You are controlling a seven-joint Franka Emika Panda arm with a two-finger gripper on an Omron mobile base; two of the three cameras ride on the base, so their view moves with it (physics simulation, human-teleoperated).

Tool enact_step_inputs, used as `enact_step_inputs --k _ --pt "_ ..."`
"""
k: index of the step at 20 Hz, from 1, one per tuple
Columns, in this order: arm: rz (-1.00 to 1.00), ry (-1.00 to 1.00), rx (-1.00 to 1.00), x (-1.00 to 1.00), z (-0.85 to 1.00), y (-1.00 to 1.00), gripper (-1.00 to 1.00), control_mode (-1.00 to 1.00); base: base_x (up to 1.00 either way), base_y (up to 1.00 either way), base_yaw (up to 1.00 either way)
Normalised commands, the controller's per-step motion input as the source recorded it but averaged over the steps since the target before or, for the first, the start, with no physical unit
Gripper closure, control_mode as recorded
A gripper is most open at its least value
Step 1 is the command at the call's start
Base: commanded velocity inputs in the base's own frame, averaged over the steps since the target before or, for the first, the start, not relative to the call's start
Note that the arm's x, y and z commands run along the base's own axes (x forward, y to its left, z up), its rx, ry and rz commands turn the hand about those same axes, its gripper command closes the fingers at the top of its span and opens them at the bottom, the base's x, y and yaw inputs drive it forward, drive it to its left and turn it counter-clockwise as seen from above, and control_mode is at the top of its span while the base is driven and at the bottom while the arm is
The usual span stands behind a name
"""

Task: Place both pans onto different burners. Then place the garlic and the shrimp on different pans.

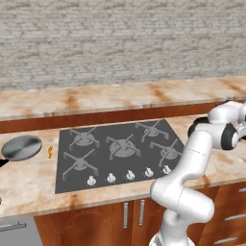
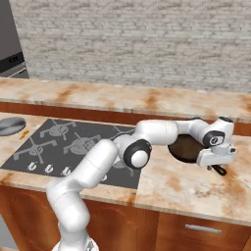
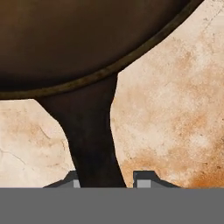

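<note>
Presently, progress: nothing placed yet; five burners bare.
Dark brown-black round pan (image 2: 185, 147): right of frame, on worktop (image 2: 171, 186).
End effector (image 3: 107, 179): fingers astride black handle (image 3: 89, 140); clamping unclear.
Silvery steel pan (image 1: 21, 147), orange shrimp (image 1: 50, 152): left, off cooktop (image 1: 115, 153).

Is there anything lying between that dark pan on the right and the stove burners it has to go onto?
Nothing visible does. The dark pan sits on bare counter just right of the cooktop, and the nearest burners carry nothing. The gripper straddles the pan's handle, with nothing between.
</note>
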Motion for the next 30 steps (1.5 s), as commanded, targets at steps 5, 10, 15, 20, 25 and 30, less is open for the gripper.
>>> enact_step_inputs --k 5,10,15,20,25,30 --pt "0.01 -0.18 -0.05 -0.40 0.45 0.24 1.00 -1.00 0.00 0.00 0.00" --pt "0.06 -0.05 -0.11 -0.28 0.07 0.65 1.00 -1.00 0.00 0.00 0.00" --pt "0.09 -0.01 -0.18 -0.45 0.01 1.00 1.00 -1.00 0.00 0.00 0.00" --pt "0.15 -0.04 -0.24 -0.65 0.00 1.00 1.00 -1.00 0.00 0.00 0.00" --pt "0.14 -0.01 -0.15 -0.57 0.00 1.00 1.00 -1.00 0.00 0.00 0.00" --pt "0.07 0.01 0.00 -0.13 0.05 0.85 1.00 -1.00 0.00 0.00 0.00"
